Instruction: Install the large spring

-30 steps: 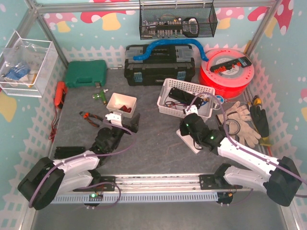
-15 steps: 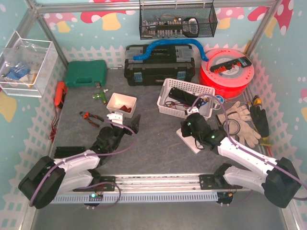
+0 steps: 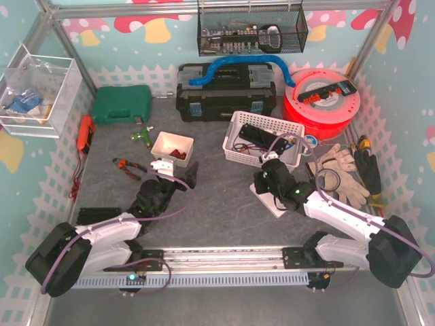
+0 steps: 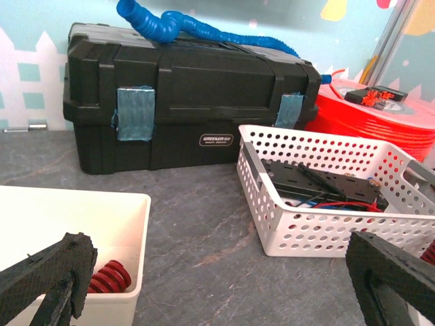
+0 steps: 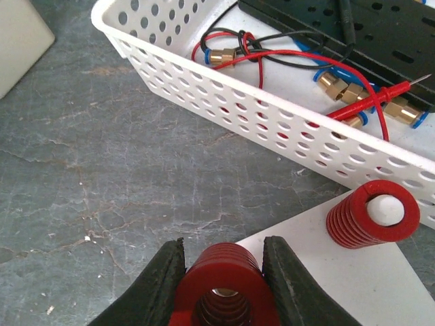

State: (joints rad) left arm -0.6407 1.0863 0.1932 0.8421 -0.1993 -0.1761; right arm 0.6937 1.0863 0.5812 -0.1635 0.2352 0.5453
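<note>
While the left gripper (image 4: 217, 285) reaches forward, jaws wide, the right gripper (image 5: 223, 263) grips a red spring (image 5: 225, 282).

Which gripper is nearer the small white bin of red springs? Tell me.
Left. The left gripper hangs open just beside the bin; the right gripper is farther off, by the perforated basket.

Grey table (image 3: 217, 204) w/ toolbox (image 3: 224, 95), basket (image 3: 248, 157), gloves (image 3: 346, 170), pliers (image 3: 128, 166)

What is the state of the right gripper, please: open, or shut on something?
Shut on the red spring: the right gripper's fingers press both its sides.
</note>
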